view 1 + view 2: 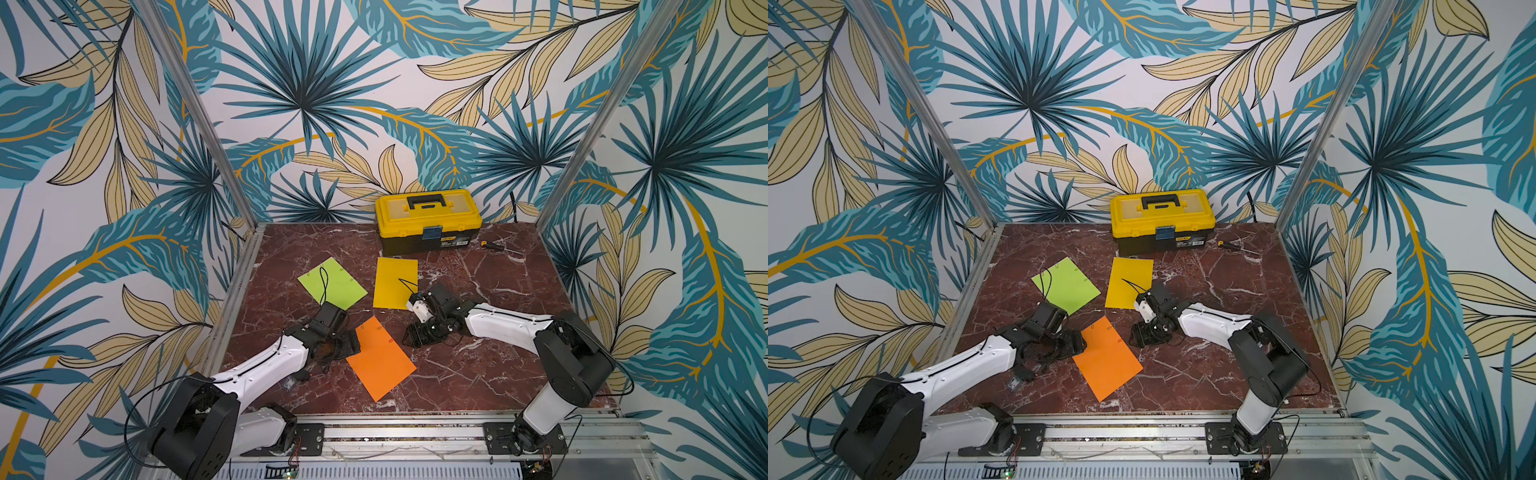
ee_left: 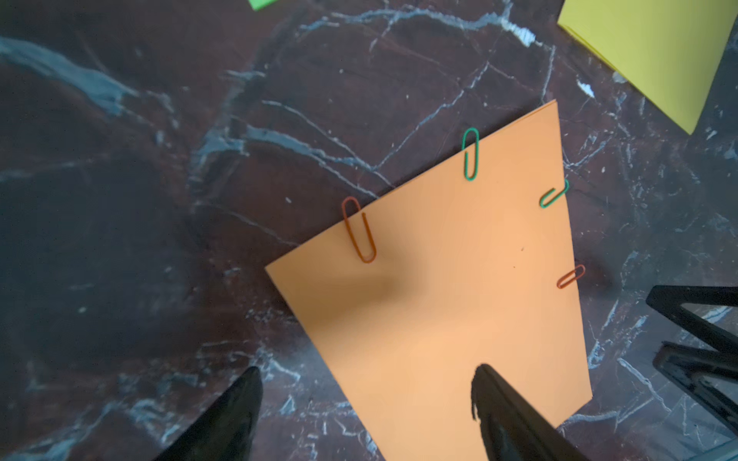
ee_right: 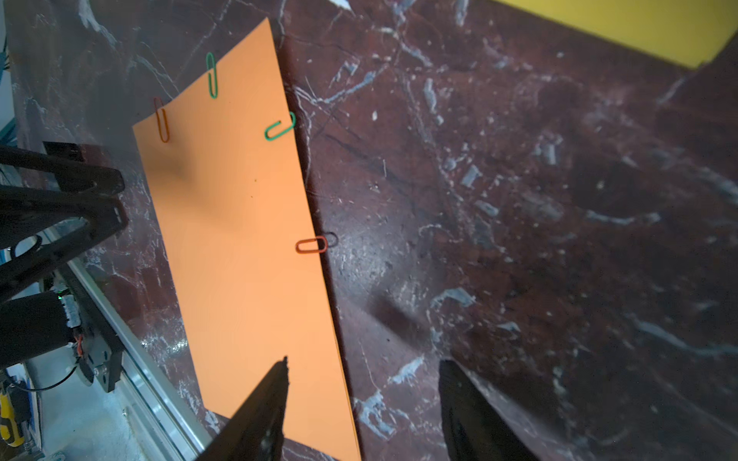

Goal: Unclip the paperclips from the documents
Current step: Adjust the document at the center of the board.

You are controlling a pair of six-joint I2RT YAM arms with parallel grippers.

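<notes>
The orange document (image 1: 380, 361) (image 1: 1106, 361) lies at the table's front middle. It carries several paperclips along its far end and right edge: a red one (image 2: 358, 229), two green ones (image 2: 470, 153) (image 2: 553, 195) and another red one (image 3: 311, 244). My left gripper (image 2: 367, 369) (image 1: 351, 343) is open and straddles the sheet's left edge, one finger over paper and one over marble. On the other side, my right gripper (image 3: 364, 360) (image 1: 411, 338) is open astride the right edge, holding nothing. The lime green document (image 1: 332, 284) and the yellow document (image 1: 395, 282) lie flat behind.
A yellow-and-black toolbox (image 1: 428, 220) stands against the back wall with a small screwdriver (image 1: 492, 246) to its right. Patterned walls and metal posts close in both sides. An aluminium rail (image 1: 395, 432) runs along the front edge of the marble table (image 1: 478, 374).
</notes>
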